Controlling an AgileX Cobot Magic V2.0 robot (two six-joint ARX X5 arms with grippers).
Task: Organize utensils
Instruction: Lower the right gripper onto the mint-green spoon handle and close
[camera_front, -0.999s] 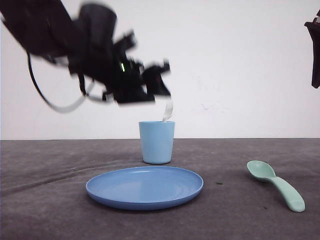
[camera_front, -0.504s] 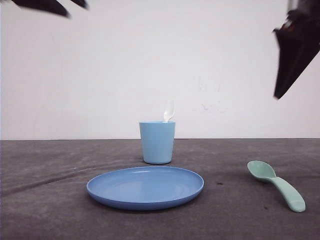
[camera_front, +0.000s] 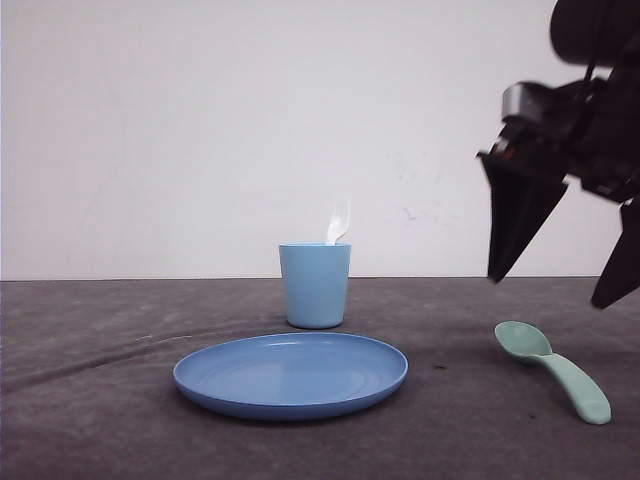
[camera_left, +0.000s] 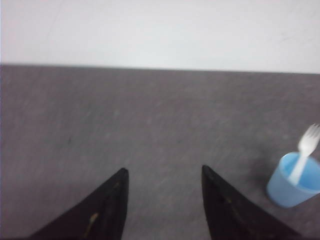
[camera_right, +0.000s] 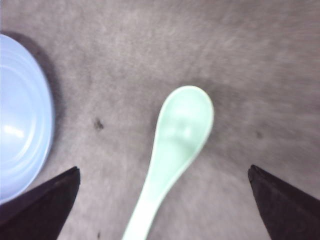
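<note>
The white fork (camera_front: 337, 222) stands tines-up in the light blue cup (camera_front: 315, 285) behind the blue plate (camera_front: 290, 375); the left wrist view has the fork (camera_left: 305, 150) in the cup (camera_left: 295, 192) too. A mint-green spoon (camera_front: 552, 368) lies flat on the table at the right, bowl pointing away from the robot. My right gripper (camera_front: 552, 290) hangs open above the spoon without touching it; in the right wrist view the spoon (camera_right: 172, 150) lies between the wide-spread fingers of that gripper (camera_right: 164, 170). My left gripper (camera_left: 164, 170) is open over bare table, away from the cup.
The grey table top (camera_front: 100, 420) runs back to a white wall. The blue plate lies in front of the cup, and its rim (camera_right: 30, 125) is near the right gripper's one finger.
The left arm has lifted away from the cup and out of the front view, leaving the fork in the cup. The right arm has come down over the spoon.
</note>
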